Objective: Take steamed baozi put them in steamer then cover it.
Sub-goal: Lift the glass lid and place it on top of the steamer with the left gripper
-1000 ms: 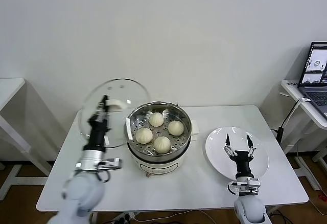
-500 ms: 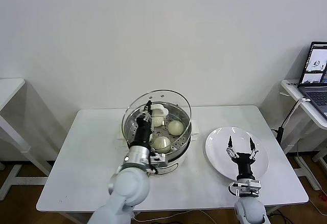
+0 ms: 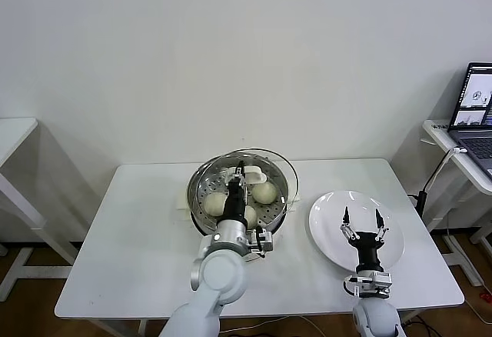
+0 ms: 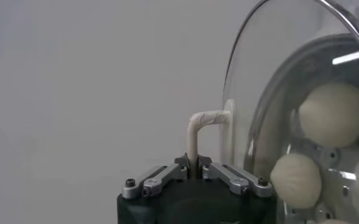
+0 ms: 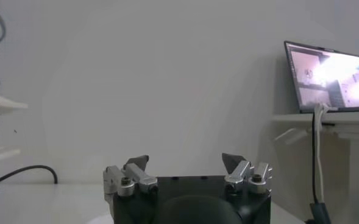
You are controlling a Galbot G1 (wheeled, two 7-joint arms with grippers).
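Left end effector [image 3: 240, 174] clamped on cream handle of round clear glass lid [image 3: 270, 169], lid tilted over shiny steel steamer basket [image 3: 201, 185] mid-desk; cream-white buns [image 3: 264, 192] inside. Right end effector [image 3: 361, 216] fingers spread, upright over flat white plate [image 3: 329, 225] at 3 o'clock.

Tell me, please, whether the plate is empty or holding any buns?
Empty: the plate is bare; the buns are in the steamer.

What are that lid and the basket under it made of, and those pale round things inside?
The lid, held by the left pincer, looks like clear glass: the buns show through it. Its handle seems matte cream plastic. The basket looks like polished steel, shiny with punched holes. The buns appear to be soft, smooth dough. The right pincer waits over the plate.
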